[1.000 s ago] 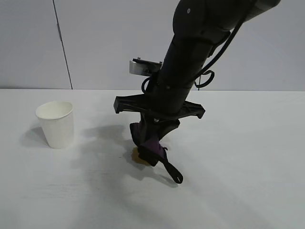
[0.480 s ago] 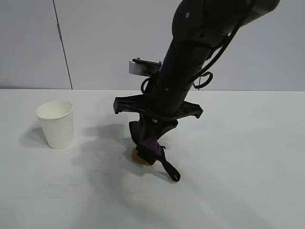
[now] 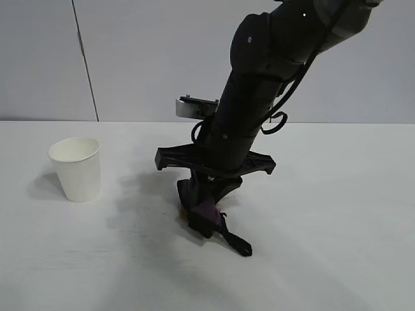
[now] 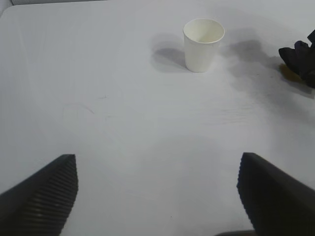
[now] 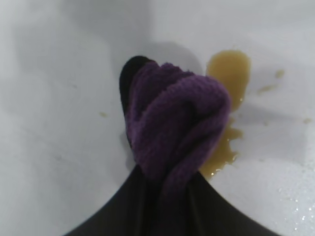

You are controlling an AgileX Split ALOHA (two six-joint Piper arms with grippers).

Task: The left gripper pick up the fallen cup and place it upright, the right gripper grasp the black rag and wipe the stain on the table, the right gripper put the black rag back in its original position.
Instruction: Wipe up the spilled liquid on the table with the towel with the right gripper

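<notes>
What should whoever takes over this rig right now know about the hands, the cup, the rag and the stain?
Left hand: open, idle, short of the cup.
Right hand: shut on the black rag, pressing it down at the stain on the table.
Cup: upright, left of the rag.
Done: cup righted, rag picked up.
Left: amber liquid shows beside the rag, so finish wiping, then return the rag to its place.
</notes>
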